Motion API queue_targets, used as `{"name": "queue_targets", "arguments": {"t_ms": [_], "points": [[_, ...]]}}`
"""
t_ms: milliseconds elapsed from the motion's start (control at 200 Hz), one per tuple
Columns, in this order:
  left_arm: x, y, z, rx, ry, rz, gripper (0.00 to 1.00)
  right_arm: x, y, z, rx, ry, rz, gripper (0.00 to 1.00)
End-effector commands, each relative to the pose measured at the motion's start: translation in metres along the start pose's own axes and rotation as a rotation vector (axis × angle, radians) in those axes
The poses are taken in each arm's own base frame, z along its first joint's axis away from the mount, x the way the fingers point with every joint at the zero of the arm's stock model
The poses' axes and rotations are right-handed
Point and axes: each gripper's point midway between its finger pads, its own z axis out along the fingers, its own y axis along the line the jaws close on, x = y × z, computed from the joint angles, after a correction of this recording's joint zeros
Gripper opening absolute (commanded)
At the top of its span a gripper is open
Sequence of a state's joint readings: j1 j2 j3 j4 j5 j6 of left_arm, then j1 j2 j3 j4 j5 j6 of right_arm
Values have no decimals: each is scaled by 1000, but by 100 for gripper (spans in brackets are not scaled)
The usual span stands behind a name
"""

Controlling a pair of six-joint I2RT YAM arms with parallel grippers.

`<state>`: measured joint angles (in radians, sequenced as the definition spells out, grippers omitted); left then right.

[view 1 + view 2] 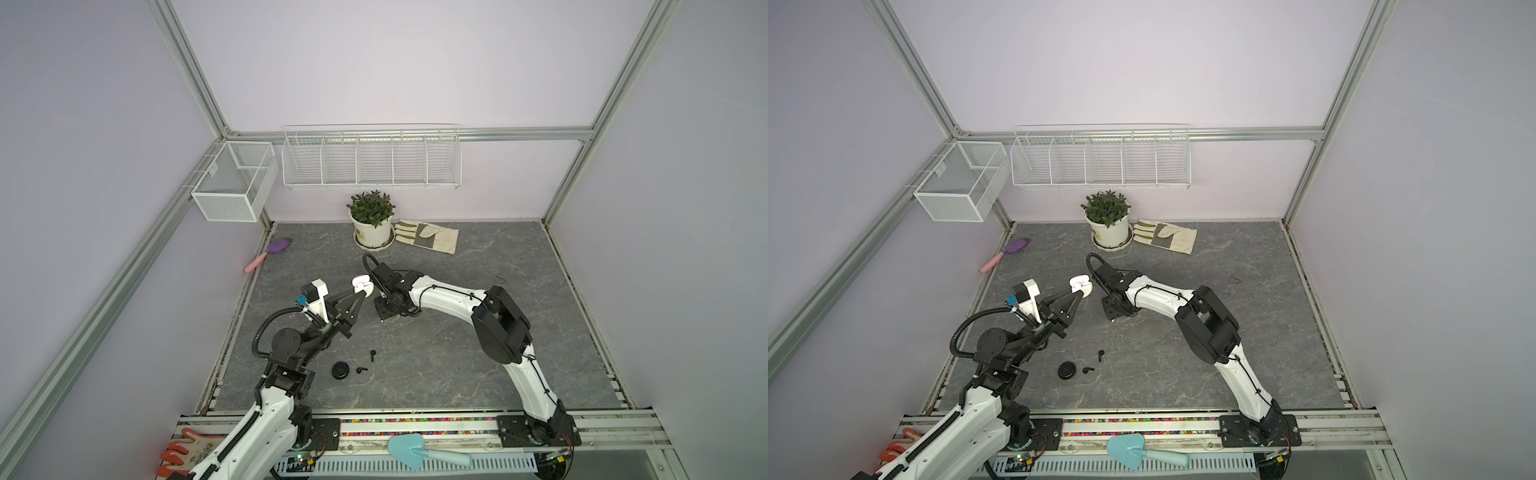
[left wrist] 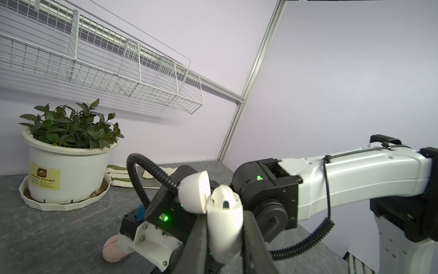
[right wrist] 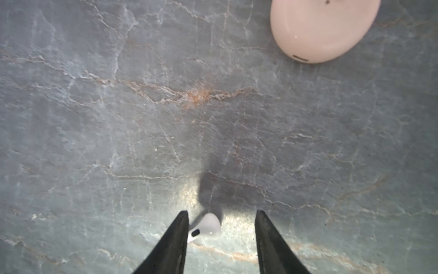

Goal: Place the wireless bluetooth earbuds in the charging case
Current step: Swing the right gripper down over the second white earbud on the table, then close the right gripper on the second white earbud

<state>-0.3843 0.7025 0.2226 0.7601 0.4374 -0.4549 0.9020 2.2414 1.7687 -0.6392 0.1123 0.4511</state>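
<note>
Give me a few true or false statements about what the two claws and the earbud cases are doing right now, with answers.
1. The left claw grips a white charging case with its lid open. True.
2. The right claw is clamped on a black earbud. False: its jaws stand apart, with a white earbud between them.
3. Two black earbuds lie on the table near a black case. True.
4. The pink case is stacked on the black case. False: it lies on the table near the right claw.

Grey marbled counter [image 1: 457, 365]: potted plant [image 1: 372, 224], work glove [image 1: 428, 236], purple brush [image 1: 270, 253] at the edge, black case [image 1: 340, 369], first black earbud [image 1: 362, 370] just beside it, second black earbud [image 1: 372, 355] near, pink case [image 3: 322, 30], white earbud [image 3: 208, 227].
</note>
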Motion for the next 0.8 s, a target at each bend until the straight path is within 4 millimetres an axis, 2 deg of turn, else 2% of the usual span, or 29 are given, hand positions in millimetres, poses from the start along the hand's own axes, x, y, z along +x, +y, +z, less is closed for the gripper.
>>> {"name": "queue_targets", "arguments": {"t_ms": [0,365,795], "points": [[-8,0,1,-7,-20,15,0,10,1,5,21,39,-21,47],[-10,2,1,-13,-20,11,0,20,5,7,-2,70,-22,40],[-13,0,-6,-31,-36,18,0,20,11,14,-16,80,-20,35]]}}
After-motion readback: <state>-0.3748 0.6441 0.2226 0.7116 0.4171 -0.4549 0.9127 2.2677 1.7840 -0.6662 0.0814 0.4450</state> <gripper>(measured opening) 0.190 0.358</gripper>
